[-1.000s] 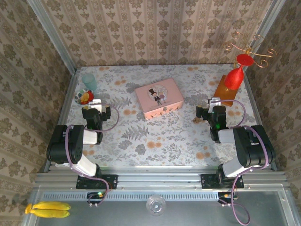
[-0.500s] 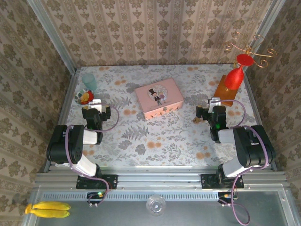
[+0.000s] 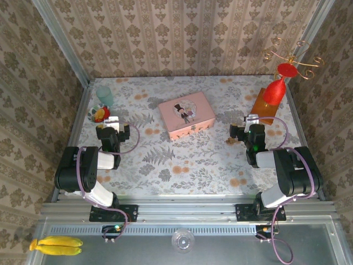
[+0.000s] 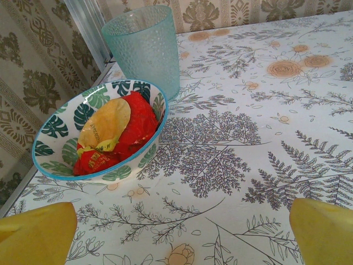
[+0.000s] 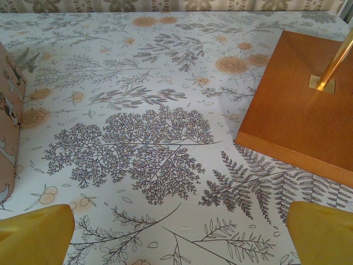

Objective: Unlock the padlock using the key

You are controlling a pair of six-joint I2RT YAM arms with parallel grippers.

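A tiny brass-gold nub, the padlock [image 3: 231, 141], lies on the flowered tablecloth just left of my right arm's wrist. The key is too small to tell apart from it in the top view. My right gripper [image 3: 247, 122] [image 5: 177, 234] is open, its yellow fingertips [image 5: 36, 234] wide apart over bare cloth with nothing between them. At the left of the table my left gripper [image 3: 113, 122] [image 4: 179, 232] also stands open and empty, its yellow fingertips [image 4: 322, 229] low over the cloth, just in front of a bowl.
A pink picture tin [image 3: 187, 115] sits mid-table. A leaf-patterned bowl [image 4: 138, 160] of red and yellow wrappers and a teal cup [image 4: 144, 49] stand at the far left. A wooden base [image 5: 298, 110] with a brass rod stands at the far right.
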